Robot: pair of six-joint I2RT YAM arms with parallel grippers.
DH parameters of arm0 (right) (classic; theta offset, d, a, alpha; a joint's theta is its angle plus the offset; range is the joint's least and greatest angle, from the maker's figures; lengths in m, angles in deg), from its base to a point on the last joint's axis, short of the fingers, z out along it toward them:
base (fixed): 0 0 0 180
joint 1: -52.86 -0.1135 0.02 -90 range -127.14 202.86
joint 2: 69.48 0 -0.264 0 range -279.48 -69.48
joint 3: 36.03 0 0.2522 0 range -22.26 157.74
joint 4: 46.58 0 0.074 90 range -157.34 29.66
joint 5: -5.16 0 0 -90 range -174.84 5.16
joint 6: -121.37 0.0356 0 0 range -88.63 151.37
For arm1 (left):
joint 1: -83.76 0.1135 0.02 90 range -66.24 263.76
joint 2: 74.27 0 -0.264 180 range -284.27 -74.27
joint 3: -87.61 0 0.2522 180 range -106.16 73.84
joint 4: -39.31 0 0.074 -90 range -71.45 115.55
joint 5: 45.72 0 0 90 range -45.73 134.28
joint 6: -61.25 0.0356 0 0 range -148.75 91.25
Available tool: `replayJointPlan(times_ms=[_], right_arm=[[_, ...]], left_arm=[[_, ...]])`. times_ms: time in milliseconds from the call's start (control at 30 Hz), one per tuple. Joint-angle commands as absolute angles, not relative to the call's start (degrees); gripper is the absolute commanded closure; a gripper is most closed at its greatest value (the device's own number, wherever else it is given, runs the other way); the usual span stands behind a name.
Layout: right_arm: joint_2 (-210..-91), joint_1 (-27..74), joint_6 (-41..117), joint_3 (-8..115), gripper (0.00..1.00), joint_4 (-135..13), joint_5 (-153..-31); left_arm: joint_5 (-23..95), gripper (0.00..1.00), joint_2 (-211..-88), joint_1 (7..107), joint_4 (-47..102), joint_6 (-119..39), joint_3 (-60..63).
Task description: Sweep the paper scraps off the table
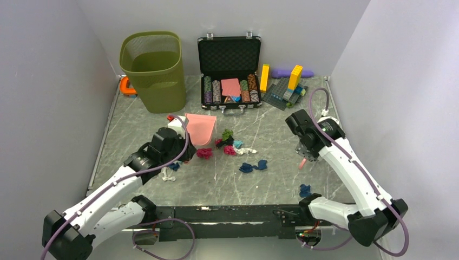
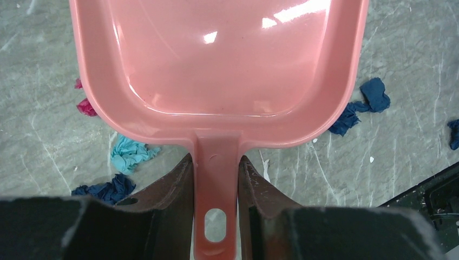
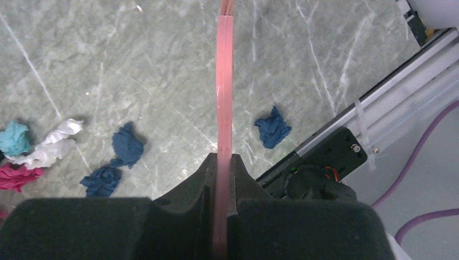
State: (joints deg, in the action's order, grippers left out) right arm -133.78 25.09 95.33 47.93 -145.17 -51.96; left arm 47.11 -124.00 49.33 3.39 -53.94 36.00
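Left tool [image 2: 215, 165] clenched on pink dustpan [image 2: 216, 65] handle; right tool [image 3: 224, 162] clenched on thin pink handle [image 3: 224, 81]. Dustpan empty. Paper scraps [image 1: 253, 167] loose on desk [image 1: 270, 135] beside dustpan. Judged: nothing collected yet.

R gripper [image 3: 224, 162] pinches a thin pink strip [image 3: 224, 81] edge-on over the table [image 3: 135, 59], w/ paper scraps [image 3: 272, 127] either side: one dk blue at right, dk blue, white, teal & magenta at left.
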Motion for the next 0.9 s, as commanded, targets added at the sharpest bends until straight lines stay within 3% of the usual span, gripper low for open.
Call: replayJointPlan(times_ms=[0, 200, 533, 667, 867], right_arm=[[-128.4, 28.9, 91.0, 45.7, 1.0, -146.4, -54.2], [-122.1, 34.2, 85.5, 40.9, 1.0, -146.5, -58.6], [-123.2, 35.9, 80.7, 34.3, 1.0, -145.6, -66.0], [-123.4, 35.6, 81.6, 31.2, 1.0, -134.9, -78.1], [-117.2, 35.3, 87.0, 26.7, 1.0, -106.8, -100.5]], left_arm=[[46.3, 1.0, -125.1, 48.5, 5.4, -54.1, 35.2], [35.0, 1.0, -132.1, 43.5, 10.3, -52.2, 32.2], [38.5, 1.0, -141.0, 28.7, 10.5, -50.5, 22.3], [41.3, 1.0, -139.9, 28.5, 9.1, -50.7, 22.4], [49.9, 1.0, -135.2, 28.5, 2.6, -50.9, 22.3]])
